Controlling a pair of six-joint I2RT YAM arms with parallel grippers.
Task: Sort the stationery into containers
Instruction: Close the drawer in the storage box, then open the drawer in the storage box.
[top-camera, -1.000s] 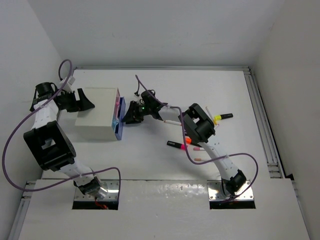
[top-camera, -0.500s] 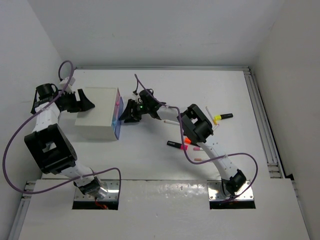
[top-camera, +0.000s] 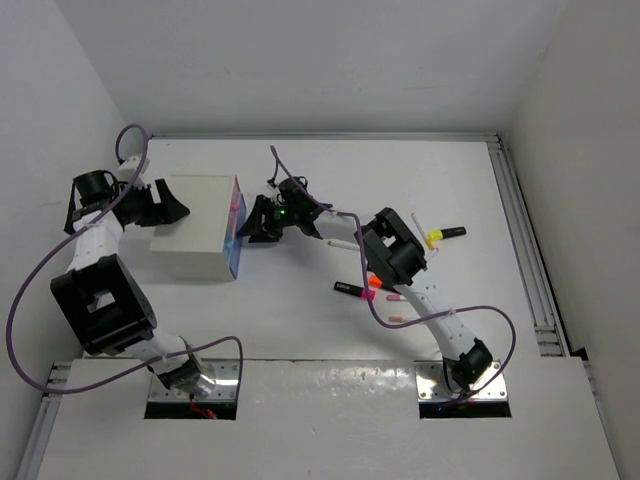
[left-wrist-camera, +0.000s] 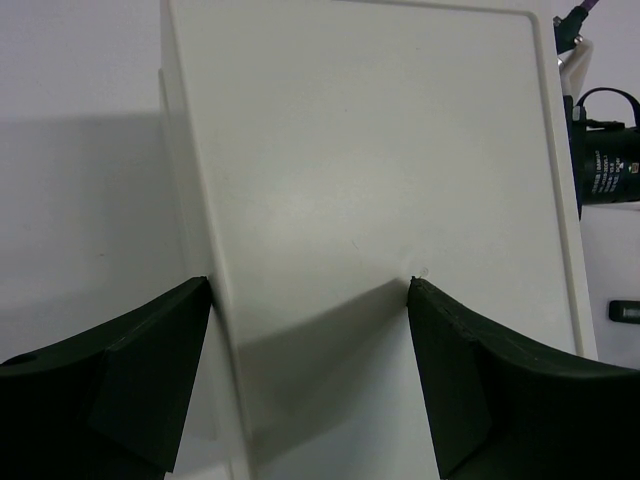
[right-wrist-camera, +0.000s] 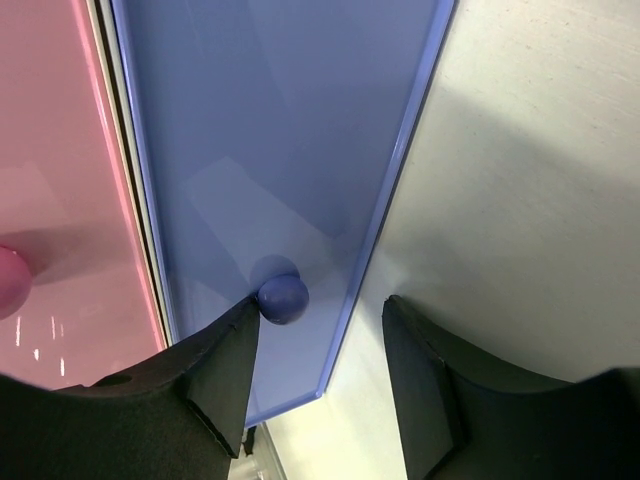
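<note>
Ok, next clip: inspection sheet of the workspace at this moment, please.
Surface: white table, no spills seen.
Job's things: white cabinet with pink drawer and blue drawer; pink-capped highlighter, yellow-capped highlighter and white pens loose near the right arm.
Clutter: nothing seen.
Claws: left claw open at the cabinet's rear; right claw open at the blue drawer's knob.
Cables: purple cables loop along both arms.
Surroundings: white walls; rail along the table's right edge.

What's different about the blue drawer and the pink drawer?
The blue drawer is pale blue; the pink drawer is pink. The blue drawer has its blue knob between the right gripper's fingers, touching one; the pink drawer's pink knob is off to the side, away from them. Both are shiny with round knobs.
</note>
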